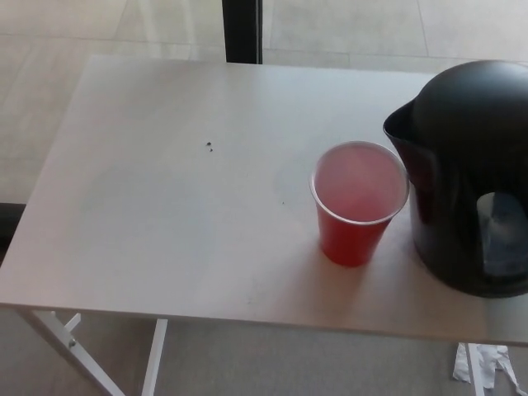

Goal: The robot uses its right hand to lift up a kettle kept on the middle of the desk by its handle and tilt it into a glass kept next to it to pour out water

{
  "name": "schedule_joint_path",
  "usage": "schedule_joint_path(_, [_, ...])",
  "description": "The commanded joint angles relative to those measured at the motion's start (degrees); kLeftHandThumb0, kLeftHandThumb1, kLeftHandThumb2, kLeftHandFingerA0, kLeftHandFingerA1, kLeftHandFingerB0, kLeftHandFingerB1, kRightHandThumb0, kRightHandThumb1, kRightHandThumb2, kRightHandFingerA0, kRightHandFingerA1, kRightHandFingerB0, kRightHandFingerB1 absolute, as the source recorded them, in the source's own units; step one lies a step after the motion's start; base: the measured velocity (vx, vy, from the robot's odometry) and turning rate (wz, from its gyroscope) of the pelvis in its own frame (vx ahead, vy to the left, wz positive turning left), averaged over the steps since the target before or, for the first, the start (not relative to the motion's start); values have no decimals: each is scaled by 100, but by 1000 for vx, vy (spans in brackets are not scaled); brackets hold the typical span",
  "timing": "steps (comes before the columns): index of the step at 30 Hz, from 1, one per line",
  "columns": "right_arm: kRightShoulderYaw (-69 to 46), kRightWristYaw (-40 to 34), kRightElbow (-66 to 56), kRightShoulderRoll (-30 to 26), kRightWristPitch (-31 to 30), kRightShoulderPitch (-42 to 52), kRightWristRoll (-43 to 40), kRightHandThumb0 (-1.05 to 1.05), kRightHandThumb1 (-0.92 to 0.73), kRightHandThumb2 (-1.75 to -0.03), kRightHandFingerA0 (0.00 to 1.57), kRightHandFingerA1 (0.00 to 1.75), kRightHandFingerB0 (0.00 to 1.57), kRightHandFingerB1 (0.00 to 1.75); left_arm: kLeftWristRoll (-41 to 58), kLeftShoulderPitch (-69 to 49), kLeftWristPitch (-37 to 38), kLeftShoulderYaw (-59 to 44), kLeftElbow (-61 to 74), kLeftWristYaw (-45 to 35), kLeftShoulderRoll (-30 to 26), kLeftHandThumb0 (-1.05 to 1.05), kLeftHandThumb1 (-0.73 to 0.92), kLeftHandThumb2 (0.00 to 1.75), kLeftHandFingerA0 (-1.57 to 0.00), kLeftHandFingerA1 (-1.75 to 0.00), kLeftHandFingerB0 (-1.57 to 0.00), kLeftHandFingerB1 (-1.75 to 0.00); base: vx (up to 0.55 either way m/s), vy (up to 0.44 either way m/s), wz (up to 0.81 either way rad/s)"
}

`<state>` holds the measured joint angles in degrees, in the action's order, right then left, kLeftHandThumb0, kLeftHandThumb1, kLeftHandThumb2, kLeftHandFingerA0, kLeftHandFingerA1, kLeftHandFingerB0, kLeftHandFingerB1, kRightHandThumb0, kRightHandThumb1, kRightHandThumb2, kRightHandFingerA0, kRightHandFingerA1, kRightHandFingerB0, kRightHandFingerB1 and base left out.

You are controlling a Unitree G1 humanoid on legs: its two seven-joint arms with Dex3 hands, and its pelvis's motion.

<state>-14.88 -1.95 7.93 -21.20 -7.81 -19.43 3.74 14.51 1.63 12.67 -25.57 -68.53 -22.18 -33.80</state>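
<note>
A black electric kettle (466, 177) stands out at the right edge of the head view, its spout turned left toward the cup and its right side cut off by the picture edge. Its base looks slightly raised and tilted, though I cannot tell whether it touches the desk. Its handle is out of view. A red plastic cup (357, 200) with a white rim stands upright on the white desk (165, 206), right beside the kettle's spout. Neither of my hands shows.
A dark vertical post (242, 30) rises behind the desk's far edge. White desk legs (74, 346) show below the front edge. A crumpled white scrap (487, 367) lies on the floor at lower right. Two tiny dark specks (211, 147) mark the desk.
</note>
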Motion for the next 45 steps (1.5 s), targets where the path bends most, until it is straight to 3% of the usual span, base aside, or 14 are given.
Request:
schedule_joint_path(1, [81, 252, 54, -216, 411, -144, -21, -7, -45, -124, 99, 170, 86, 147, -23, 38, -21, -3, -5, 24, -106, -87, 78, 115, -47, -58, -29, -51, 0, 0, 0])
schedule_joint_path(6, [294, 310, -89, -401, 315, -217, 197, -14, -37, -130, 92, 170, 84, 157, -24, 64, 0, 2, 8, -16, -131, -92, 78, 116, -47, -58, -30, -50, 0, 0, 0])
schedule_joint_path(7, [352, 347, -134, -459, 312, -225, 242, -20, -42, -118, 118, 137, 104, 127, -39, 60, 1, 13, 40, 11, -142, -88, 92, 71, -52, -49, -35, -38, 0, 0, 0])
schedule_joint_path(8, [446, 455, -156, -568, 349, -285, 286, -18, -39, -127, 86, 175, 75, 162, -21, 57, -24, 1, 70, 13, -140, -93, 79, 116, -46, -58, -30, -50, 0, 0, 0])
schedule_joint_path(26, [916, 982, -717, -1088, 84, -951, 456, -13, -38, -136, 90, 175, 78, 163, -65, 117, -3, 44, 41, 1, -244, -85, 77, 117, -44, -59, -28, -50, 0, 0, 0])
schedule_joint_path(27, [920, 983, -672, -1089, 177, -957, 465, -13, -37, -137, 90, 175, 78, 165, -61, 124, -26, 41, 46, 28, -244, -88, 92, 74, -51, -50, -35, -39, 0, 0, 0])
schedule_joint_path(30, [943, 1028, -680, -1096, 213, -976, 493, -15, -33, -141, 91, 175, 80, 164, -46, 135, -30, 35, 31, -3, -249, -92, 81, 117, -45, -58, -30, -50, 0, 0, 0])
schedule_joint_path(35, [1092, 1051, -802, -1125, 103, -1087, 713, -20, -40, -122, 121, 144, 103, 130, -39, 125, 7, 32, 48, -51, -250, -88, 92, 75, -49, -49, -32, -39, 0, 0, 0])
schedule_joint_path(36, [1147, 1048, -850, -1127, -35, -1139, 793, -16, -39, -127, 89, 175, 75, 162, -45, 115, 0, 38, 65, -56, -258, -88, 92, 74, -48, -47, -33, -37, 0, 0, 0])
schedule_joint_path(37, [1220, 1039, -895, -1156, -277, -1193, 940, -22, -57, -87, 89, 175, 79, 102, -35, 123, -9, 32, 81, -68, -264, -91, 80, 117, -44, -57, -28, -50, 0, 0, 0])
schedule_joint_path(38, [1264, 1008, -865, -1165, -293, -1231, 1018, -14, -61, -76, 90, 169, 82, 82, -44, 119, 13, 37, 80, -64, -263, -89, 92, 74, -50, -48, -33, -38, 0, 0, 0])
schedule_joint_path(39, [1340, 1076, -914, -1200, -328, -1298, 1075, -21, -47, -110, 88, 174, 81, 130, -33, 123, -7, 31, 95, -65, -263, -86, 77, 116, -44, -58, -26, -50, 0, 0, 0])
schedule_joint_path(42, [1408, 1173, -1007, -1220, -448, -1378, 1099, -18, -45, -118, 89, 175, 80, 143, -28, 149, -60, 30, 91, -63, -272, -88, 92, 74, -50, -49, -33, -38, 0, 0, 0])
schedule_joint_path(45, [1530, 1372, -1091, -1211, -636, -1582, 1102, -21, -46, -118, 119, 142, 97, 128, -40, 149, -50, 42, 120, -54, -278, -91, 81, 117, -45, -58, -29, -51, 0, 0, 0])
